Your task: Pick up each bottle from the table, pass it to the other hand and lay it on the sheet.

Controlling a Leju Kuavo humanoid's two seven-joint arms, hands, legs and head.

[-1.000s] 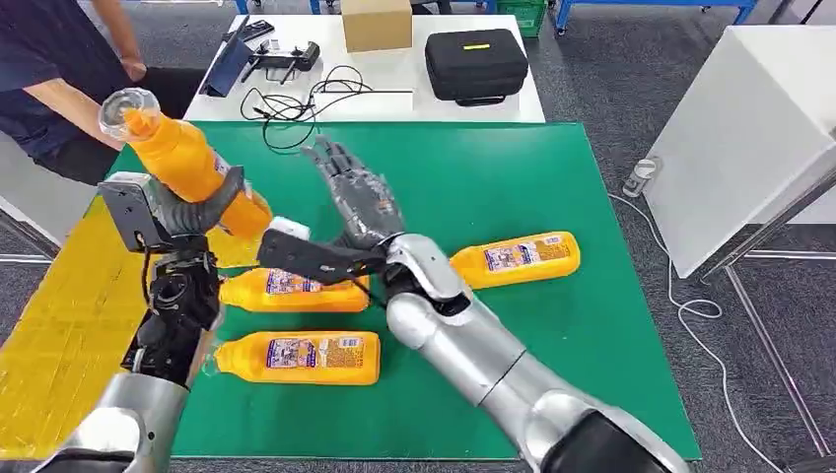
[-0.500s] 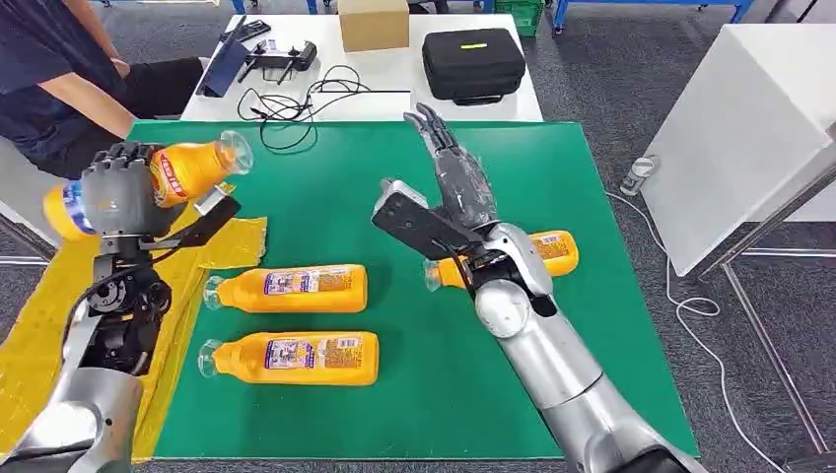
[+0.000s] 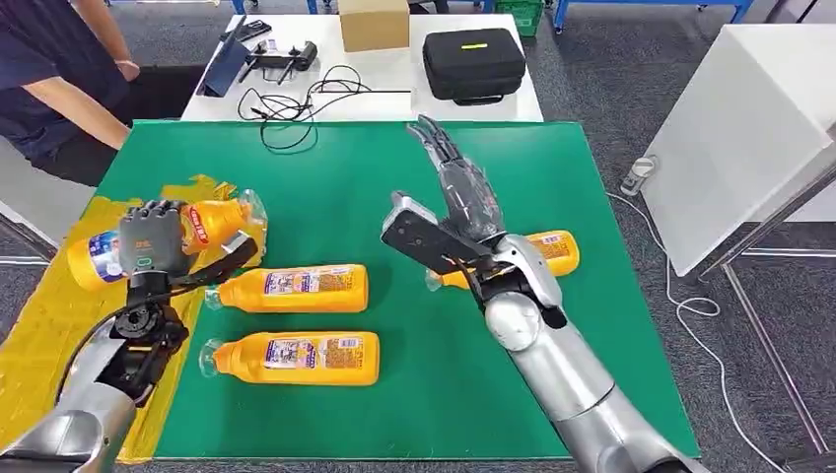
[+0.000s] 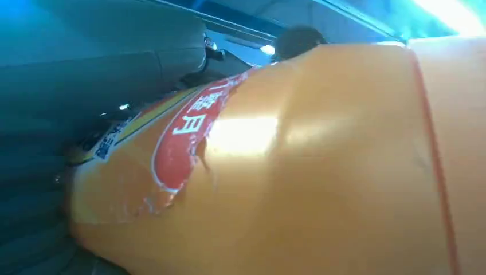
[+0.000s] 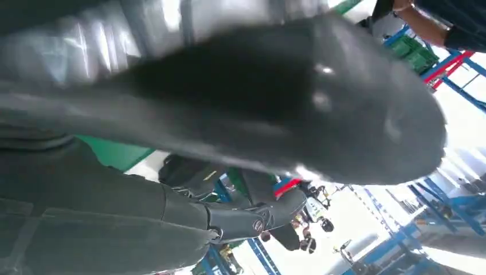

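Left hand (image 3: 150,239) is gripping an orange plastic juice bottle (image 3: 202,223) sideways over the crinkled yellow sheet (image 3: 44,330) — right hand (image 3: 463,182) is hovering empty, fingers straight, above the green table mat (image 3: 325,177) — white desk (image 3: 384,94) behind.

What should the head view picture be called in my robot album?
Left hand lowers an orange plastic bottle over the yellow sheet.

right hand (image 3: 463,192) hiding bottle (image 3: 547,251) middle
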